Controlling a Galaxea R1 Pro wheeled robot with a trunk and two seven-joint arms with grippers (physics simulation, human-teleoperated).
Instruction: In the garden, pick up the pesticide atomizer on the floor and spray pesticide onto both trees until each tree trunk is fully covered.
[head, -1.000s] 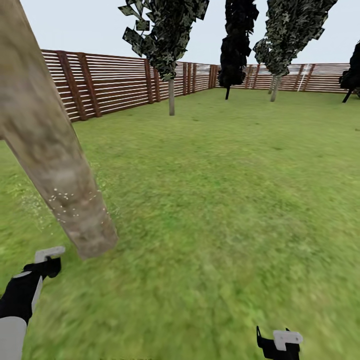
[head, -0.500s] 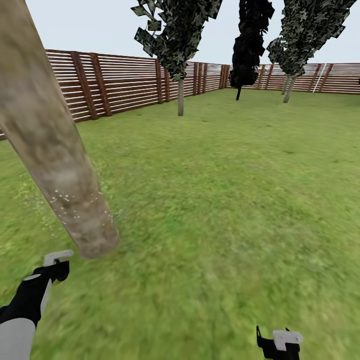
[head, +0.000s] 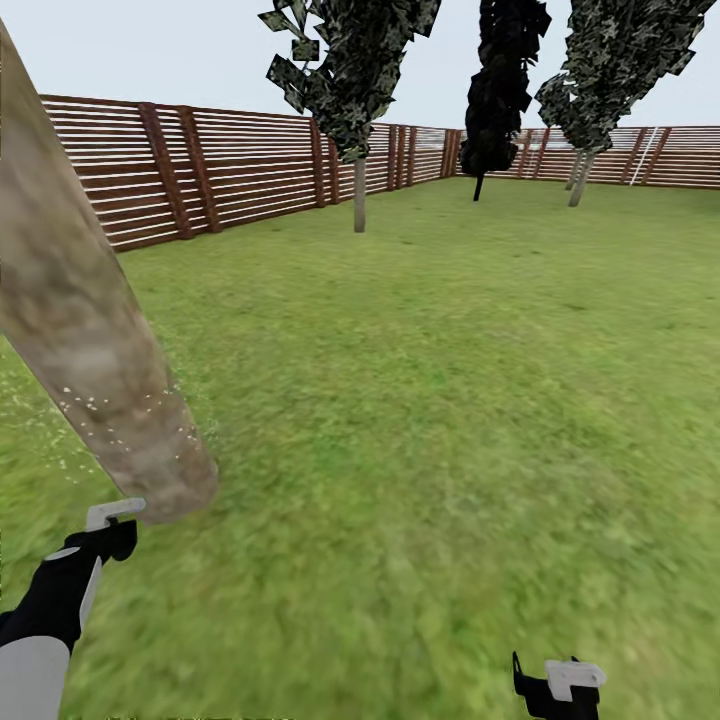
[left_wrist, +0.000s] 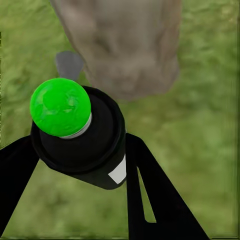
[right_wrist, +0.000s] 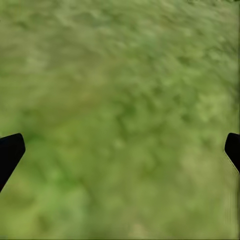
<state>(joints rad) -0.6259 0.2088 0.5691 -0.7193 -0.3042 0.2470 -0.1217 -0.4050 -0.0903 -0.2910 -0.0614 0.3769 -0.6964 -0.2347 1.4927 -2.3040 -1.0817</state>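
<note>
- Left gripper (left_wrist: 80, 165): jaws closed around the pesticide atomizer (left_wrist: 80, 145), one black finger on each side of its dark body. In the left wrist view the dot on its cap reads green, with a white label patch low on the side.
- In the head view, the left gripper (head: 105, 530) sits at lower left, just beside the trunk base.
- Right gripper (head: 558, 685), bottom right of the head view: jaws spread wide, holding nothing, grass between the tips.
- Handling (judgement): the atomizer looks small, rigid and light, with a smooth round body that could rotate or slip. The mid-body hold below the cap looks right, keeping the nozzle clear.
- Tree trunk (head: 90, 340): thick mottled column leaning across the left of the frame. White pesticide (head: 110, 420) specks dot only its lower part; the upper bark looks bare, so coverage seems partial.
- Farther off: lawn (head: 450, 380), a small leafy tree (head: 358, 190), then the slatted fence (head: 230, 170) along the top.
</note>
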